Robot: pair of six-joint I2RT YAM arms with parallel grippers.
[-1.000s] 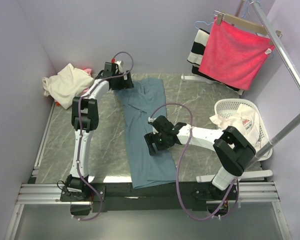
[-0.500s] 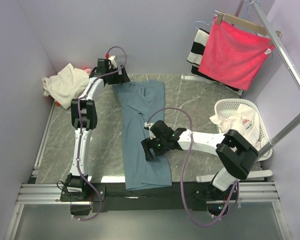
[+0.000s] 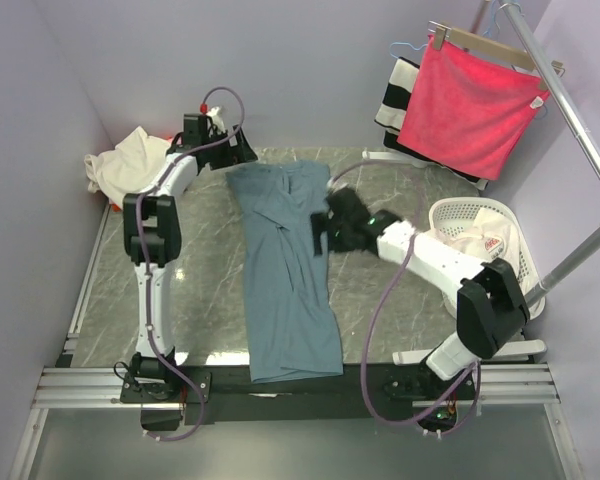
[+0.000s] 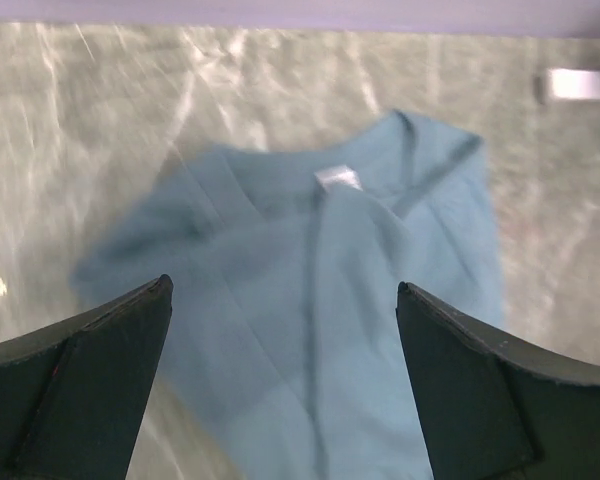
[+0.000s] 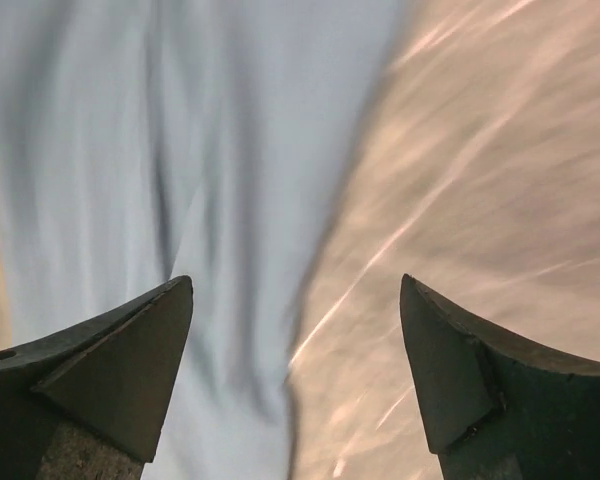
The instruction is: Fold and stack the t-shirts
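Observation:
The dusty blue-grey t-shirt (image 3: 285, 280) lies folded into a long strip down the middle of the table, collar at the far end. My left gripper (image 3: 235, 155) is open and empty just beyond the collar's far left corner. In the left wrist view (image 4: 283, 285) it hovers over the collar and its white label (image 4: 337, 178). My right gripper (image 3: 325, 228) is open and empty at the strip's right edge. In the right wrist view (image 5: 296, 282) it straddles the edge of the shirt (image 5: 180, 150). A cream t-shirt (image 3: 130, 165) is heaped at the back left. A white t-shirt with red print (image 3: 475, 242) lies in the basket.
A white laundry basket (image 3: 510, 215) stands at the right. A bright pink-red towel (image 3: 470, 105) and a striped cloth (image 3: 395, 95) hang from a rack at the back right. The grey marble table (image 3: 200, 270) shows on both sides of the strip.
My right gripper has moved from the strip's middle up to its right edge. My left gripper has risen higher above the collar. The strip has shifted a little left.

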